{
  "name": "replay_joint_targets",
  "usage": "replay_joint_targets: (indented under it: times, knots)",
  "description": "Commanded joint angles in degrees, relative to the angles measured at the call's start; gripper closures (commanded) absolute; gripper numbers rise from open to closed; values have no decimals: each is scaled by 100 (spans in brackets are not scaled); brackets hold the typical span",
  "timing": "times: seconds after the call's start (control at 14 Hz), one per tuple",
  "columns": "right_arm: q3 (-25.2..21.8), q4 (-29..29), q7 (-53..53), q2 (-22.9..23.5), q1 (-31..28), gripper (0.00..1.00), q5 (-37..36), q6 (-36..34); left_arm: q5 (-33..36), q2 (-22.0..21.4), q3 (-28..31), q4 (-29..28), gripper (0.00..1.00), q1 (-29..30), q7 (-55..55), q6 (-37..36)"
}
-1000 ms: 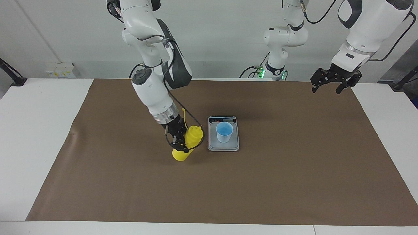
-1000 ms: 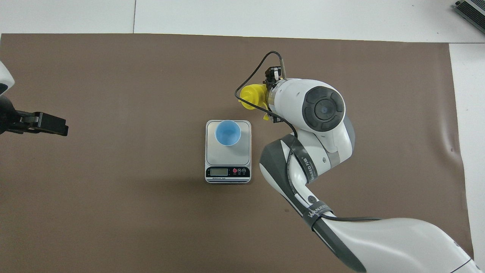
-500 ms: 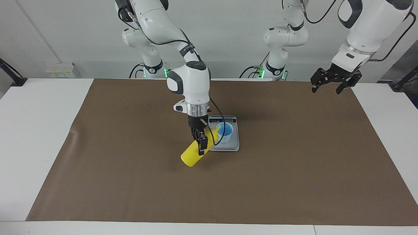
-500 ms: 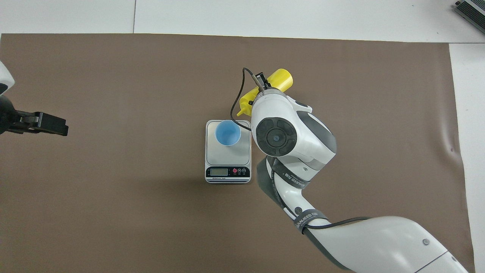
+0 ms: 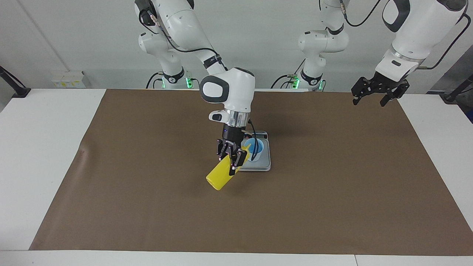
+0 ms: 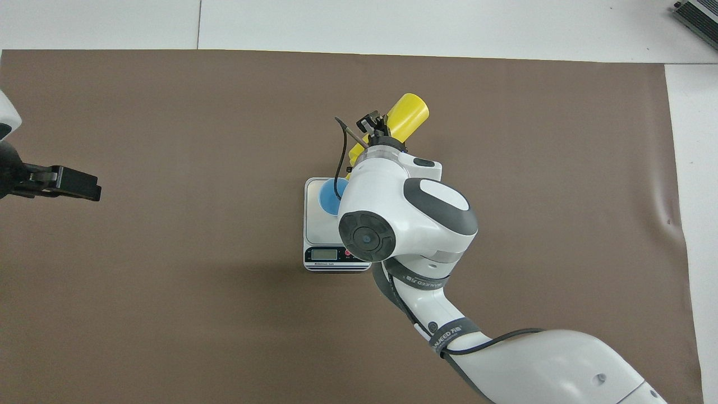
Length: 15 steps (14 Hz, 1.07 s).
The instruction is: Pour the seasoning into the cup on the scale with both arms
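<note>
Now, step: pouring under way, bottle [image 5: 220, 176] tipped with nozzle over cup [image 5: 257, 147].
Done: bottle lifted and tilted; cup set on scale [image 5: 263, 165].
Left: whether any seasoning has come out cannot be told; bottle yet to be righted and set down on surface [image 5: 332, 192].
Right end effector [image 5: 232, 158]: pinching bottle at mid-body, over scale's edge toward right arm's end.
Left end effector [image 5: 376, 94]: spread, holding nothing, waiting above surface near left arm's end.
Scale: mid-surface, display strip [image 6: 336, 255] on edge nearest robots.
Writing: lettering on right arm's strap [image 6: 449, 338], too small to read; display digits unreadable.
</note>
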Motion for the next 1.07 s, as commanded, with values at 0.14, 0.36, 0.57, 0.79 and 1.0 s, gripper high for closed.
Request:
replay_joint_targets:
  times: [0.14,0.36,0.57,0.79,1.0]
  knots:
    - [-23,323,68,-23,88,100,-749,-225,-51,-154,-21,-168,0,50,10,41]
    - [-6,576,68,152,123,100,-1058,-478,-51,-154,-21,-168,0,50,10,41]
    - [3,762,68,372,185,100,-1567,-594,-51,-154,-21,-168,0,50,10,49]
    - [3,710,59,372,255,100,-1936,-664,-51,-154,-12,-168,0,50,10,41]
    - [3,683,59,460,316,100,-2140,-743,-51,-154,-21,-168,0,50,10,41]
